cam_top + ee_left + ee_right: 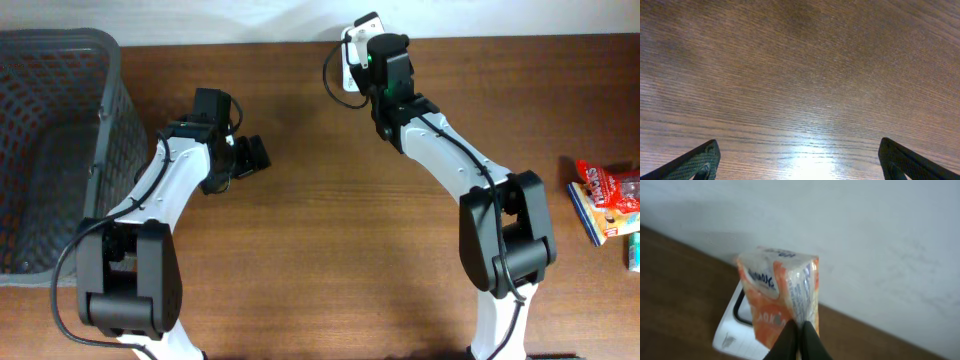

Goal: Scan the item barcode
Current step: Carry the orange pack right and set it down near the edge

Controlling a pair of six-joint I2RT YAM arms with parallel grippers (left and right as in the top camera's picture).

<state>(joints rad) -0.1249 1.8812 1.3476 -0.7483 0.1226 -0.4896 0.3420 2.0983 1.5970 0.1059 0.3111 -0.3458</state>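
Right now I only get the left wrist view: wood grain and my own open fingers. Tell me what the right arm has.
Observer: The right fingers are shut on an orange and white packet, pinching it by its lower edge.
Operator: Give me the scanner's position.
Observer: A white scanner lies at the far edge of the table, and the packet is held just above it.
Operator: List what else is out there.
Observer: A grey basket stands at the left end of the table, and a few snack packs lie at the right edge.
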